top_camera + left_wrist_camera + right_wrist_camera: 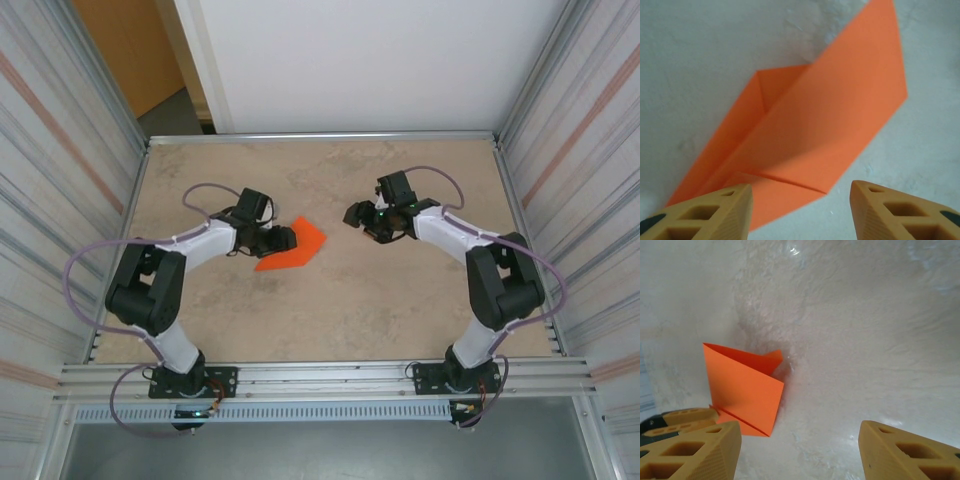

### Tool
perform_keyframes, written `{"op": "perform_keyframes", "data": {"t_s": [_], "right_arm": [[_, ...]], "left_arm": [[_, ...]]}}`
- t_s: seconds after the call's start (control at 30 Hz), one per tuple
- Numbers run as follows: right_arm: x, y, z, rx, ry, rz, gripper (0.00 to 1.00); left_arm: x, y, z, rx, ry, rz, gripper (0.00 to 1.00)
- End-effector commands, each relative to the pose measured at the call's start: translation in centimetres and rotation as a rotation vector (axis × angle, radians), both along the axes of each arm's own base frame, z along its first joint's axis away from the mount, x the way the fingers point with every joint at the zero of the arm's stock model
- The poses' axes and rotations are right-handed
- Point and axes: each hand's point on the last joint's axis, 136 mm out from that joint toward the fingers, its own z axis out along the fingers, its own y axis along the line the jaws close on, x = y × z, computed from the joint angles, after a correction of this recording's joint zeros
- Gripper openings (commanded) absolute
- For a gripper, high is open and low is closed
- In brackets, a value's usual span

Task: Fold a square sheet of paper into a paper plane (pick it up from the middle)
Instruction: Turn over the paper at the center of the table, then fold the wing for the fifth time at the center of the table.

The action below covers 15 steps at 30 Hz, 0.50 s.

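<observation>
**Top external view.** The left gripper sits just left of frame centre, low over the tan tabletop, with its tip at the left edge of the folded orange paper sheet. The sheet lies flat-looking near the middle of the frame, a pointed shape with its apex toward the right. The right gripper hangs right of centre, apart from the sheet, with bare table between them.

**Left wrist view.** The left gripper is spread wide, its two tan fingers in the bottom corners of the frame and nothing clamped between them. The sheet fills the centre and runs to the upper right. It shows a long diagonal crease and a triangular flap at centre left. Its lower edge reaches between the fingers, and the finger at lower left overlaps its corner. Whether that finger touches the paper cannot be told.

**Right wrist view.** The right gripper is likewise spread and empty, fingers at the bottom corners. The sheet lies left of centre, beyond the lower-left finger, one layer raised off the table.
</observation>
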Motion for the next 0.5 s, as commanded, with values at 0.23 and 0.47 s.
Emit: {"op": "perform_keyframes", "data": {"t_s": [0.23,0.47], "right_arm": [[0.8,2.6,-1.1,0.045,0.079,0.1,0.61],[0.8,2.8,-1.4,0.064,0.082,0.043,0.62]], "left_arm": [[1.6,-0.2,-2.2,0.007,0.095,0.05,0.5],[1.2,-0.1,-4.3,-0.027,0.228,0.188,0.4]]}}
